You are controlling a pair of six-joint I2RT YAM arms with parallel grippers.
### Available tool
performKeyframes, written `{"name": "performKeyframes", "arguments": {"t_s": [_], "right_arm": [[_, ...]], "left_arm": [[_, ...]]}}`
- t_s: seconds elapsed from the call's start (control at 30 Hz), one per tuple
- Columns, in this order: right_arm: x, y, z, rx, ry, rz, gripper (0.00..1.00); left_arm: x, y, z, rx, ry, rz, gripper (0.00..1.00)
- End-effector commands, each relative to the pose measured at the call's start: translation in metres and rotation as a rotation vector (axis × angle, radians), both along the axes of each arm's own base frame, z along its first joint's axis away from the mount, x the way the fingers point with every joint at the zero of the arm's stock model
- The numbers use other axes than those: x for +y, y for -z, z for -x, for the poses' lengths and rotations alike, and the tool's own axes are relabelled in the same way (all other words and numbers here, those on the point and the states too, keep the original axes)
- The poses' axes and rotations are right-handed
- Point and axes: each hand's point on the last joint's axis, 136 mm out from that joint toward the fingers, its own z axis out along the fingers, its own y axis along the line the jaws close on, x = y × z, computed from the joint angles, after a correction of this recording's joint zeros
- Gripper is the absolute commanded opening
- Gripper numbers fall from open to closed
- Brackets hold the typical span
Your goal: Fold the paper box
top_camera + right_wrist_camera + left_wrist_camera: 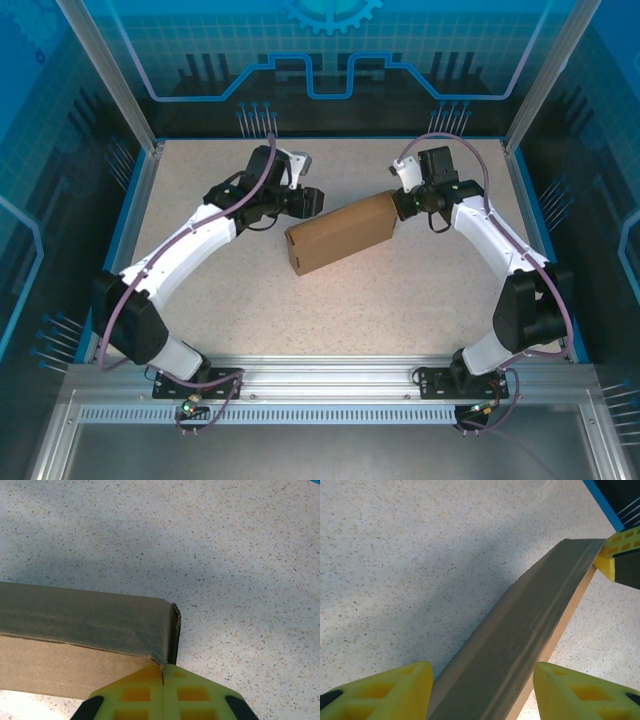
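Observation:
The paper box (340, 232) is a closed, long brown cardboard box lying slantwise in the middle of the table. My right gripper (398, 205) is at its far right end. In the right wrist view the yellow fingers (145, 690) are pressed together on the box's (85, 620) end corner, right gripper (163, 669) shut. My left gripper (308, 200) hovers by the box's upper long edge. In the left wrist view its left gripper (482, 690) is open, one yellow finger (395, 692) on each side of the box (530, 625), apart from it.
The speckled tabletop (420, 290) is bordered by a blue rim (132, 200) and metal posts (110, 75). An aluminium rail (320, 378) runs along the near edge. The other arm's yellow finger (620, 555) shows at the box's far end in the left wrist view.

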Motion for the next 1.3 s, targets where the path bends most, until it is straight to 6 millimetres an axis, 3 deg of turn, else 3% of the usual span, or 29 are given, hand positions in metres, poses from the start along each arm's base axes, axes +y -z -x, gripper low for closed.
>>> {"name": "performKeyframes", "arguments": {"t_s": [0.0, 0.23, 0.63, 0.93, 1.13, 1.27], "right_arm": [[0.006, 0.018, 0.018, 0.081, -0.036, 0.020, 0.01], [0.007, 0.018, 0.020, 0.080, -0.041, 0.018, 0.02], [0.008, 0.019, 0.020, 0.083, -0.040, 0.024, 0.02], [0.010, 0.017, 0.021, 0.080, -0.038, 0.021, 0.04], [0.007, 0.009, 0.019, 0.059, -0.028, 0.023, 0.07], [0.006, 0.001, 0.019, 0.039, -0.019, 0.023, 0.15]], "left_arm": [[-0.007, 0.002, 0.006, 0.045, 0.066, 0.004, 0.56], [-0.011, 0.019, 0.007, 0.114, 0.116, -0.051, 0.54], [-0.022, 0.028, 0.013, 0.163, 0.177, -0.014, 0.45], [-0.020, 0.051, 0.018, 0.198, 0.190, -0.053, 0.43], [-0.018, 0.066, 0.027, 0.211, 0.199, -0.081, 0.42], [-0.017, 0.075, 0.031, 0.214, 0.199, -0.107, 0.41]]}}
